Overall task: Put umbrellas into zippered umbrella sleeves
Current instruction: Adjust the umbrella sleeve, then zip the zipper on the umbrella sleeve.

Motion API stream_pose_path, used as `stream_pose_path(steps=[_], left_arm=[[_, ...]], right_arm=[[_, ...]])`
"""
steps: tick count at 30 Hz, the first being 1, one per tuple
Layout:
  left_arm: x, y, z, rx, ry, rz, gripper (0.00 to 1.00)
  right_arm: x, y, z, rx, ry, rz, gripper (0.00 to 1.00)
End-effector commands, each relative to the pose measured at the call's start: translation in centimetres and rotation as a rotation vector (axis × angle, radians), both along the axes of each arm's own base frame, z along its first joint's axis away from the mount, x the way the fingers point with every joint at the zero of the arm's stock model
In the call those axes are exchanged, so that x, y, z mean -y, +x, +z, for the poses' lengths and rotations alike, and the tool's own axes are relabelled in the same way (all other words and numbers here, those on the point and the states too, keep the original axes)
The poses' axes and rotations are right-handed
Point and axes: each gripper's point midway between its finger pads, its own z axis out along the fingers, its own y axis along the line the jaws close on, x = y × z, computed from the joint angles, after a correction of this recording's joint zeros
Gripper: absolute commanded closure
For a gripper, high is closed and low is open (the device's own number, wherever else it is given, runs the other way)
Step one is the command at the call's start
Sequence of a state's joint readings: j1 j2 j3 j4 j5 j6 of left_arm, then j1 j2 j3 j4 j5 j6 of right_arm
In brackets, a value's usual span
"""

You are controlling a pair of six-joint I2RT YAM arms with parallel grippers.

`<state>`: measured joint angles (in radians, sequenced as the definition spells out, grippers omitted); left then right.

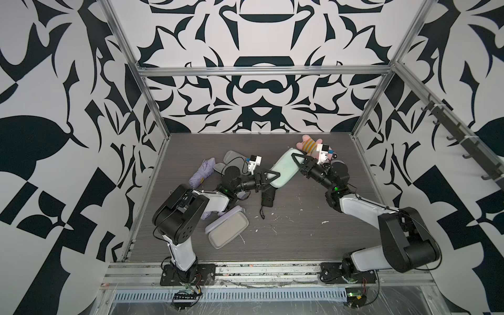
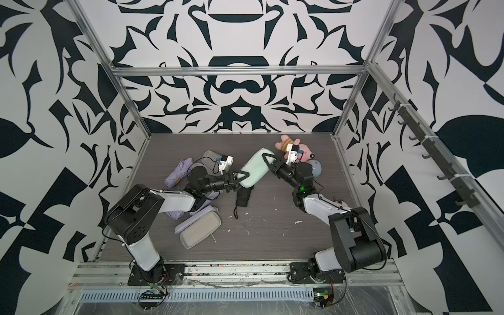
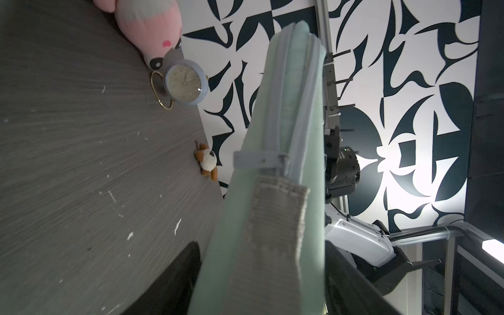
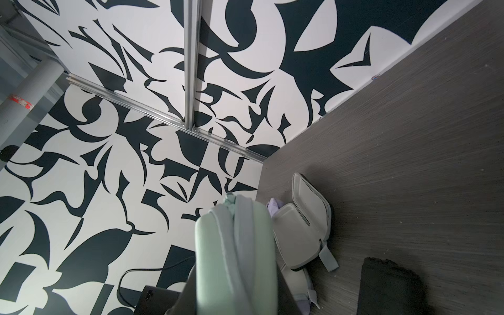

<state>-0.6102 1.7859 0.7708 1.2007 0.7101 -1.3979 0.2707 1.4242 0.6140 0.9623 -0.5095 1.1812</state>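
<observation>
Bright, even light — soft shadows; wrist close-ups mostly sharp.

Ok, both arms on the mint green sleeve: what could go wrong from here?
At the mint green sleeve's unzipped end, mint fabric bulges out; the zip slider could snag it. The left gripper's hold looks uncertain; held by the right gripper alone, the sleeve may drop onto the black umbrella. The right arm crowds the pale-blue clock and could knock it.

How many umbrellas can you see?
3. A lilac umbrella lies at the back left; a second lilac umbrella peeks from under the left arm; a black umbrella lies mid-table. Another may hide inside the mint case.
</observation>
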Motion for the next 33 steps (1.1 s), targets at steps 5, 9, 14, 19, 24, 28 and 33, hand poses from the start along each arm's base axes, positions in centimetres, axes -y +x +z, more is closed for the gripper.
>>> stream_pose_path(steps=[5, 9, 14, 19, 24, 28, 33], left_arm=[[-0.3, 2.3, 3.4, 0.119, -0.088, 0.131, 0.64], [-1.1, 2.7, 3.2, 0.227, 0.029, 0.128, 0.90], [-5.7, 3.2, 0.5, 0.671, 0.602, 0.181, 1.00], [-6.8, 2.5, -1.1, 1.125, 0.978, 0.130, 1.00], [-6.5, 1.1, -0.2, 1.361, 1.003, 0.081, 1.00], [-5.5, -1.0, -0.8, 1.532, 1.050, -0.027, 1.00], [-4.9, -2.8, -1.7, 1.552, 1.053, -0.135, 1.00]], right_arm=[[-0.1, -0.7, 3.8, 0.138, 0.075, -0.049, 1.00], [0.6, -0.7, 1.7, 0.049, 0.055, -0.037, 0.50], [5.5, -2.0, -4.0, -0.175, -0.224, -0.081, 0.39], [6.0, -5.3, -3.1, -0.131, -0.675, -0.060, 0.40], [0.7, -9.3, -1.0, 0.074, -0.924, 0.138, 0.53], [-2.1, -11.2, 0.4, 0.243, -1.021, 0.208, 0.60], [-5.3, -11.9, 1.4, 0.333, -1.021, 0.222, 0.56]])
